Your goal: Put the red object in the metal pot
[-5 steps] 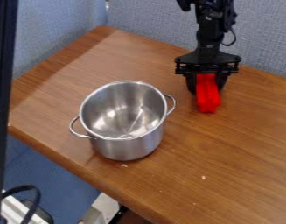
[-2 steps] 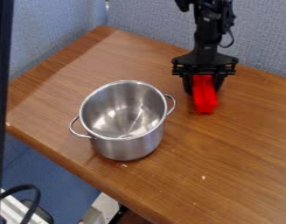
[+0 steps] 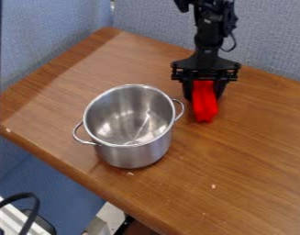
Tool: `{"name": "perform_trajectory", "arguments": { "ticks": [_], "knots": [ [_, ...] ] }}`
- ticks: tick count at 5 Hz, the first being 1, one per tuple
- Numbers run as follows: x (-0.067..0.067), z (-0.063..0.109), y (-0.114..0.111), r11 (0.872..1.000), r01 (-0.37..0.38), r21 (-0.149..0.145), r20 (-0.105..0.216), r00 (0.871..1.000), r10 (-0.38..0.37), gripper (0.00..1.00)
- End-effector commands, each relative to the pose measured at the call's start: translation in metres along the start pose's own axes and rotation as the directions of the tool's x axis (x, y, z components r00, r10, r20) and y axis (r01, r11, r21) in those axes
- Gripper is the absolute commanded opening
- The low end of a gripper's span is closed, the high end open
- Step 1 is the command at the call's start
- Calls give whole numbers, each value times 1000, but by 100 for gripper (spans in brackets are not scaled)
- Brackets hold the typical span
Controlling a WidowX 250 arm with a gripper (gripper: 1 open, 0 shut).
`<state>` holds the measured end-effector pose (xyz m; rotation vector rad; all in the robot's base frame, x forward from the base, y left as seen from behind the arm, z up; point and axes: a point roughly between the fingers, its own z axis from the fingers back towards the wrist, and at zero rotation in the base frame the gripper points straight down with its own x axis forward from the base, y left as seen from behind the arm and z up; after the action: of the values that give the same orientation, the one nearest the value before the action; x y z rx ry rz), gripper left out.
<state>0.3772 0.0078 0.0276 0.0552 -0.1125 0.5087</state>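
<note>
The gripper (image 3: 205,81) points straight down over the right-hand part of the wooden table (image 3: 66,73), jaws clamped on the upper end of the red object (image 3: 205,99). The block hangs from the fingers with its long axis near vertical, tilted slightly; its lower end sits at or just above the tabletop, and contact there cannot be told from this view. From the gripper outward, the metal pot (image 3: 130,124) lies down and to the left in the camera view, toward the near table edge, close but not touching the block; its right loop handle is the nearest part. The pot stands upright, mouth open, interior empty. The key relation, as a judgement: the pot's rim sits well above the block's lower end, so the block likely has to rise clear of the rim before travelling left and toward the camera over the opening. With the long axis upright it should drop in end-first.
</note>
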Motion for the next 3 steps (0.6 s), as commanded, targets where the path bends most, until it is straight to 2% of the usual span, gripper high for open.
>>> {"name": "perform_trajectory", "arguments": {
  "ticks": [1, 3],
  "knots": [
    [5, 27, 8, 1000, -13, -22, 62, 998, 14, 0],
    [17, 33, 18, 999, 29, -33, 68, 997, -26, 0]
  ]
}}
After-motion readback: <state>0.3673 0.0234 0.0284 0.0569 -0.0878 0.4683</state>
